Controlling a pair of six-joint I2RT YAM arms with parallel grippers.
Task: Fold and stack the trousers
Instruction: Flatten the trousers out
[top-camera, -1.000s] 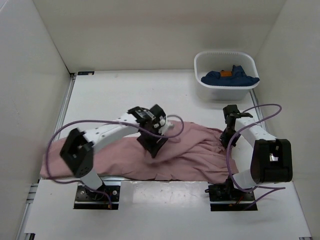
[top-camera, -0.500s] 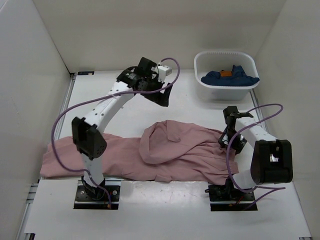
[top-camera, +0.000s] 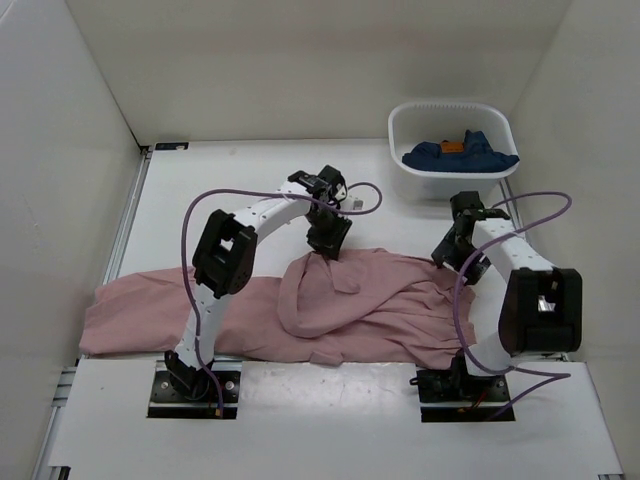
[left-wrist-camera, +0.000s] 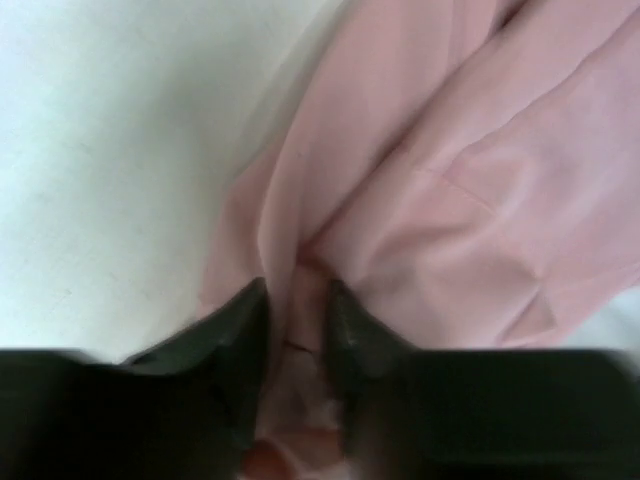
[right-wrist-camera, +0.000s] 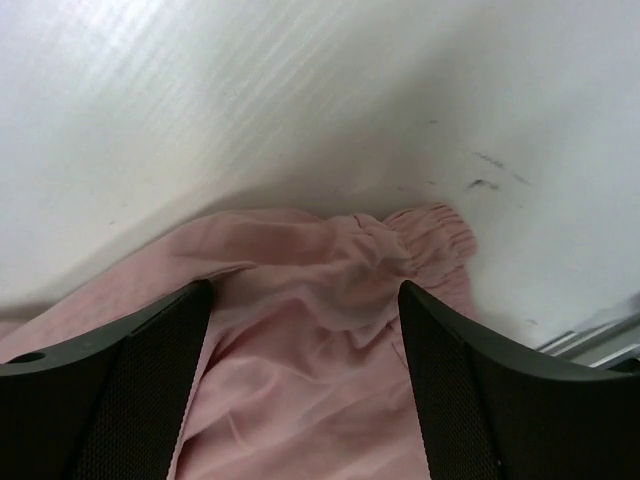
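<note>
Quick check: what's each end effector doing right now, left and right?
Left end effector: closed on a fold of the trousers.
Right end effector: open, holding nothing, just above the trousers.

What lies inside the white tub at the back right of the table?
A crumpled dark blue garment with an orange tag lies in the white tub. Anything beneath it is covered.

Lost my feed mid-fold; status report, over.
Left gripper pinching a fold of the trousers. Right gripper open over the waistband. Basin with dark blue garment sits apart, far right; nothing blocking.
</note>
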